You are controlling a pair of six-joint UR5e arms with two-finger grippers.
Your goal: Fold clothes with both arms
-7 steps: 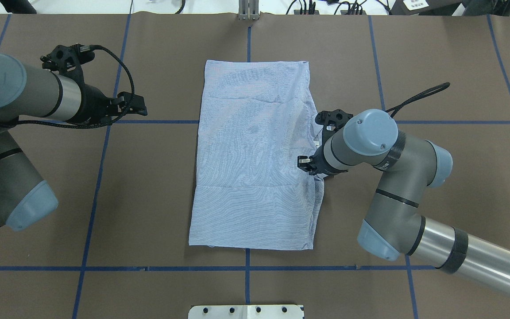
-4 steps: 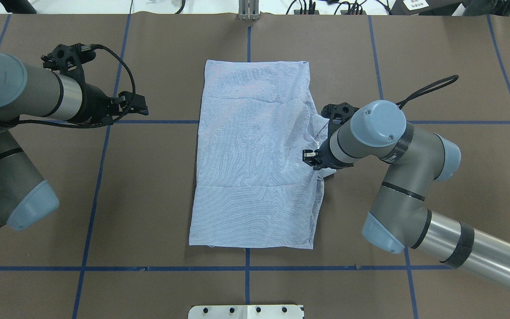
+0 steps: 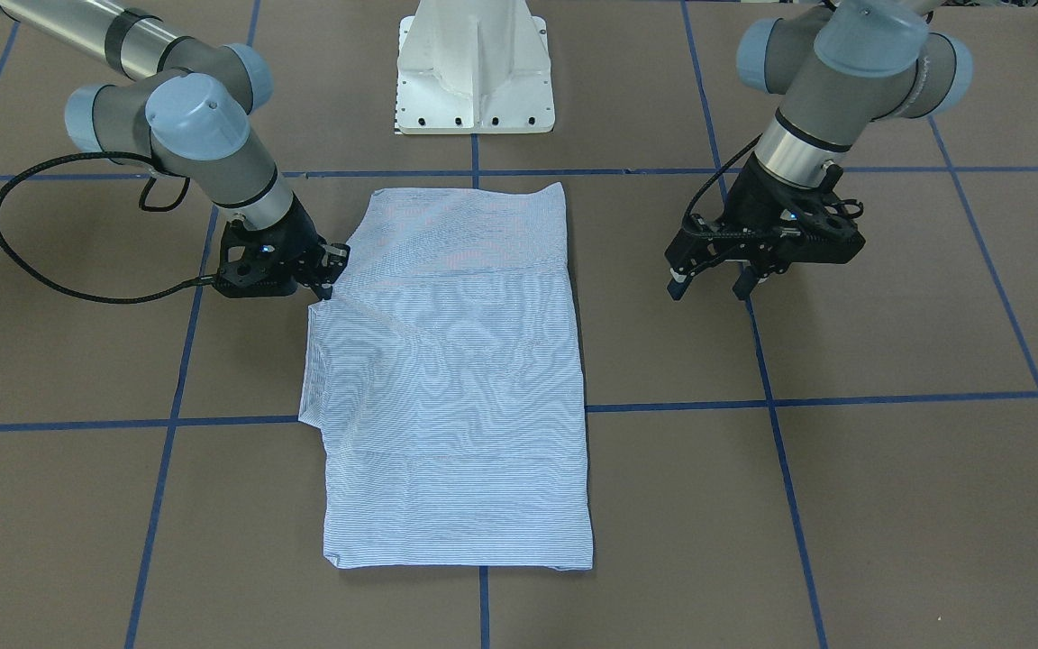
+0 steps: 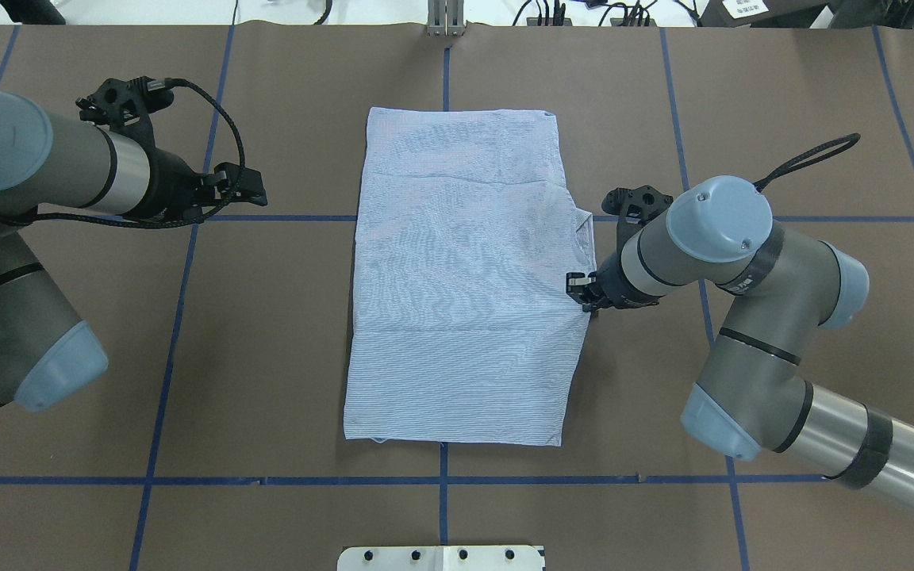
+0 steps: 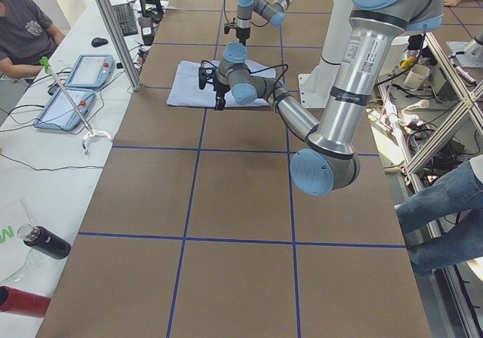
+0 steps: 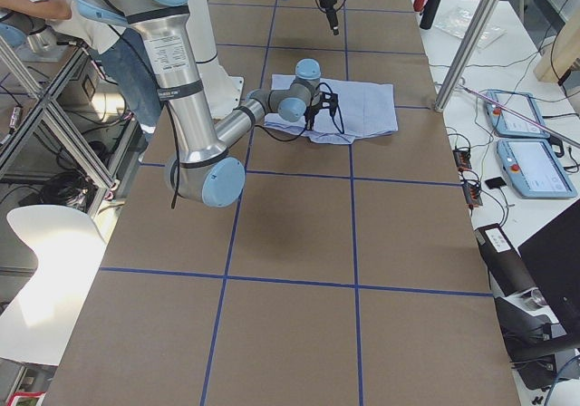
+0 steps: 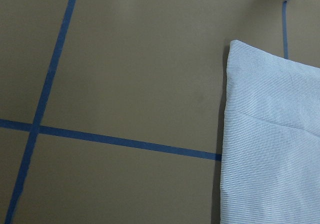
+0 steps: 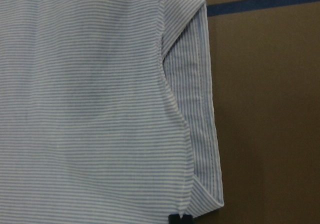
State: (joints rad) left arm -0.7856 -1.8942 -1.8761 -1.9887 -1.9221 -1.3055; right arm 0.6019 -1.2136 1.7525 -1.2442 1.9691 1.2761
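The light blue-and-white striped shirt point(image 4: 457, 277) lies folded into a long rectangle at the table's middle point(image 3: 456, 379), buttons and collar hidden. My right gripper point(image 4: 581, 290) sits low at the middle of the shirt's right edge point(image 3: 327, 269), its fingers close together and shut on the fabric there. The right wrist view shows the shirt point(image 8: 90, 109) with a doubled hem edge sticking out on its right side. My left gripper point(image 4: 255, 190) hangs open above bare table, well apart from the shirt's left edge point(image 3: 708, 287). The left wrist view catches only the shirt's corner point(image 7: 270, 134).
Blue tape lines point(image 4: 179, 301) grid the brown table. The white pedestal base point(image 3: 474, 72) stands behind the shirt. A black cable loop point(image 3: 32, 225) trails from the right arm. A side desk with tablets point(image 5: 75, 74) and a seated person point(image 5: 23, 29) lie beyond the far edge.
My right gripper has travelled a little to the right, at the shirt's right edge, drawing that edge outward; the wrinkles there have flattened. The left arm has barely moved.
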